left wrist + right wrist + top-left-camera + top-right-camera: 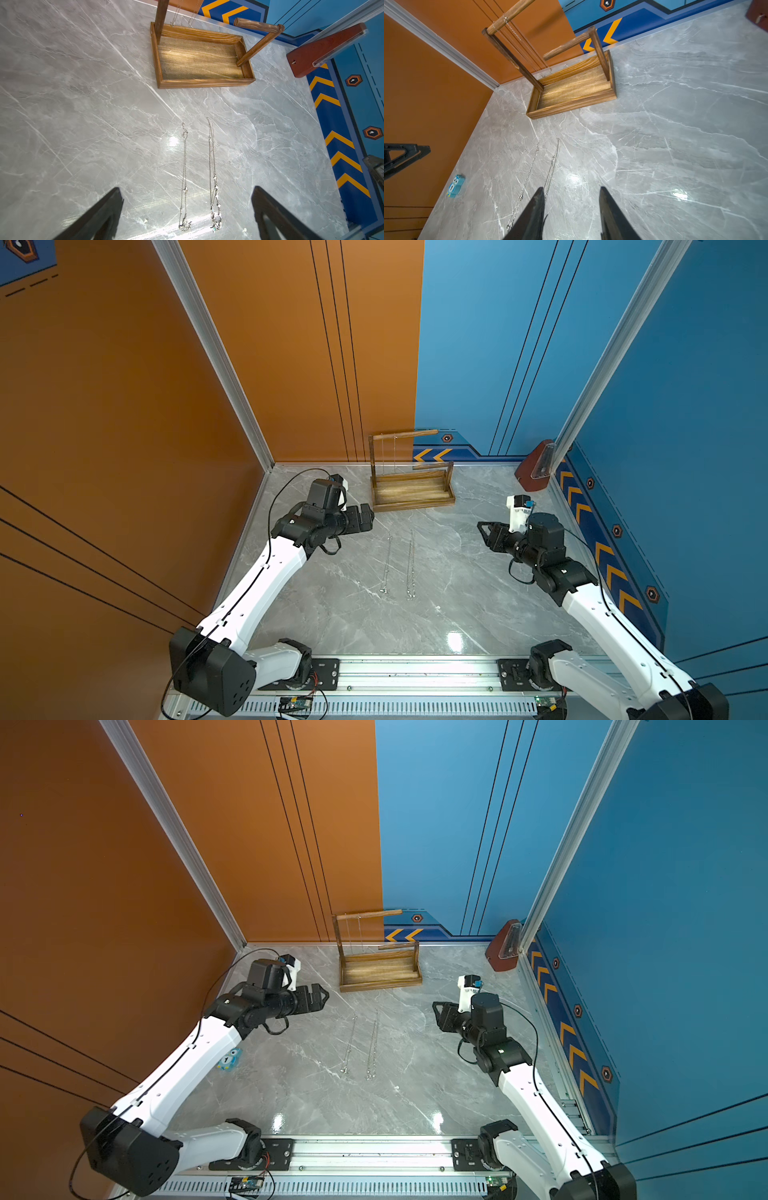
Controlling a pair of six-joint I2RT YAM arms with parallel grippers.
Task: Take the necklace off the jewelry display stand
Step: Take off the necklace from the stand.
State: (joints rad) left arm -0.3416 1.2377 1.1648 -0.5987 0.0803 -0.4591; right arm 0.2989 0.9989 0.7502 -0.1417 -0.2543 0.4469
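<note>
left pincer (187,188) agape | right pincer (571,188) parted (empty) | jewelry display stand (413,503) beyond both

The marble worktop (478,605) bears the jewelry display stand (413,504) at its back. A shorter necklace (185,225) and a longer necklace (216,225) lie parallel before it, with a blue owl block (455,186) leftward.

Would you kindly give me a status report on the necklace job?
Left gripper open, empty. Right gripper open, empty. Two necklaces hanging from the jewelry display stand, two others flat on the table. The flat two lie between grippers and stand.
</note>
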